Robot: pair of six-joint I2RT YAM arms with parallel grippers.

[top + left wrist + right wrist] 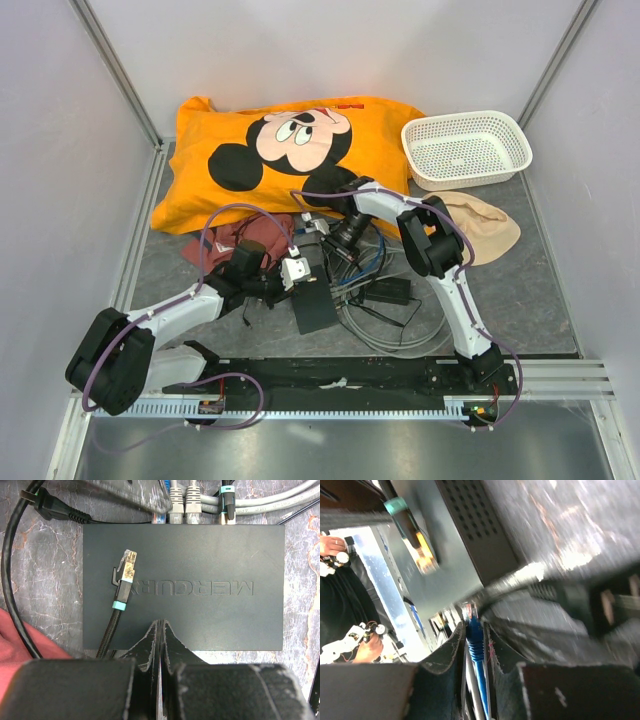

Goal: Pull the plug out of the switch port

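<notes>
The switch [200, 585] is a flat dark grey box lying between the arms [318, 310]. Its ports run along the far edge, where two grey plugs [185, 504] and a black one [226, 505] sit in sockets. My right gripper [474, 625] is shut on a blue plug [473, 632] at that port row [159, 517]. The view is blurred, and I cannot tell whether the plug's clear tip is inside the socket. My left gripper [160, 626] is shut and empty, with its tips resting over the switch's near edge. A loose gold-tipped black cable [126, 567] lies on top of the switch.
A black adapter brick [388, 291] and coiled grey cables [395, 338] lie right of the switch. A black power plug [47, 507] and a red cloth [235, 240] are on the left. Behind are an orange pillow [290, 150], a white basket [465, 148] and a beige cloth [487, 225].
</notes>
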